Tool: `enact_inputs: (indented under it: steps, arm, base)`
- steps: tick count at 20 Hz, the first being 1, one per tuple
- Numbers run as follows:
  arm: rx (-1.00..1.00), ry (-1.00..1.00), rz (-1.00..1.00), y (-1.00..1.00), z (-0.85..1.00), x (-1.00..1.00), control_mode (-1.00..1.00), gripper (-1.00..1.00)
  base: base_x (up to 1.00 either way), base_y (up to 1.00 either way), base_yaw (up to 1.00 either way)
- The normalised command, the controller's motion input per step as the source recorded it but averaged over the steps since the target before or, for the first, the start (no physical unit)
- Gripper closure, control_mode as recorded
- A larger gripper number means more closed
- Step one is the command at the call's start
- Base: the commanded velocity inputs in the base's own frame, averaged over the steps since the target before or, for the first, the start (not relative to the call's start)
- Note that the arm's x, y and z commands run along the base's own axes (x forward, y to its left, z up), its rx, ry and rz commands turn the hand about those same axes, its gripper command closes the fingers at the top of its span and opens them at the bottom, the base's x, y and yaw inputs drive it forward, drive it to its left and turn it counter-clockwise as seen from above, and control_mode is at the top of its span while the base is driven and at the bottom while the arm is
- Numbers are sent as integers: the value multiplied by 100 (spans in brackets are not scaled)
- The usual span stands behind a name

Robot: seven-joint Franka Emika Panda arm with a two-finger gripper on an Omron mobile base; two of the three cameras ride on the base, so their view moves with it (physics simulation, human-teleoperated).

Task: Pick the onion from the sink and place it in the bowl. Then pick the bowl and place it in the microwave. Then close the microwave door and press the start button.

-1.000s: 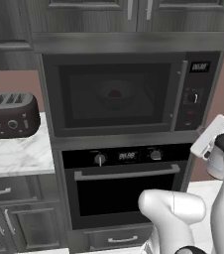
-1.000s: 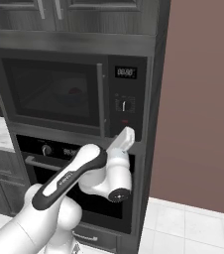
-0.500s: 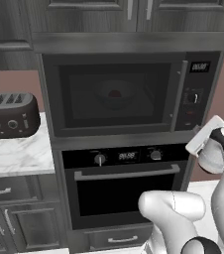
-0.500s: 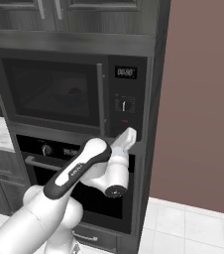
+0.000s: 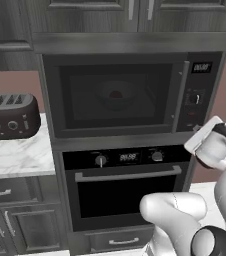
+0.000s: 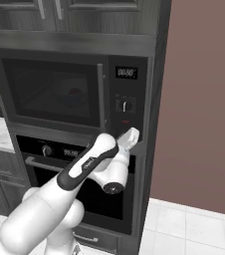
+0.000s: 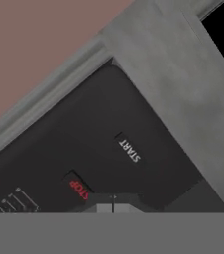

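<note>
Up against the bottom of the microwave's [image 5: 130, 95] control panel [image 6: 126, 99], the gripper [image 6: 130, 138] is parked just under the lowest buttons, close to the panel's lower right corner. From the left base view the hand [image 5: 205, 141] sits just below the panel, right beside the top edge of the oven [image 5: 127, 187]. The hand view is super close and rolled sideways: a white START label [image 7: 130, 150] sits mid-frame, a red STOP label [image 7: 79, 189] is lower left of it, and the fingertips [image 7: 112, 203] show as one grey lump with a thin seam down the middle, so they look pressed together with nothing between them. Can't tell if they're actually touching the panel.

The door [image 5: 116, 95] is shut, flush with the frame. Through the tinted glass you can make out the bowl [image 5: 116, 95] on the turntable with the onion [image 5: 115, 93] as a small red dot in it. In the right base view the same bowl [image 6: 70, 97] shows dimly behind the glass.

Off to the left there's a black toaster [image 5: 10, 116] on the marble counter [image 5: 15, 155], well apart from the arm. The oven has a long bar handle [image 5: 127, 174] and two knobs on either side of a small display.
</note>
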Motion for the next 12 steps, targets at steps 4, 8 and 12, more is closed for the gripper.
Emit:
enact_inputs:
  steps: [4,8,12]
  arm:
    - [2,1,-5,-2,-19,21,-100,100]
    - [4,1,-4,-4,-9,14,-100,100]
    - [4,3,-4,-3,-2,19,-100,100]
  base:
    - [0,0,0]
    - [0,0,0]
    - [0,0,0]
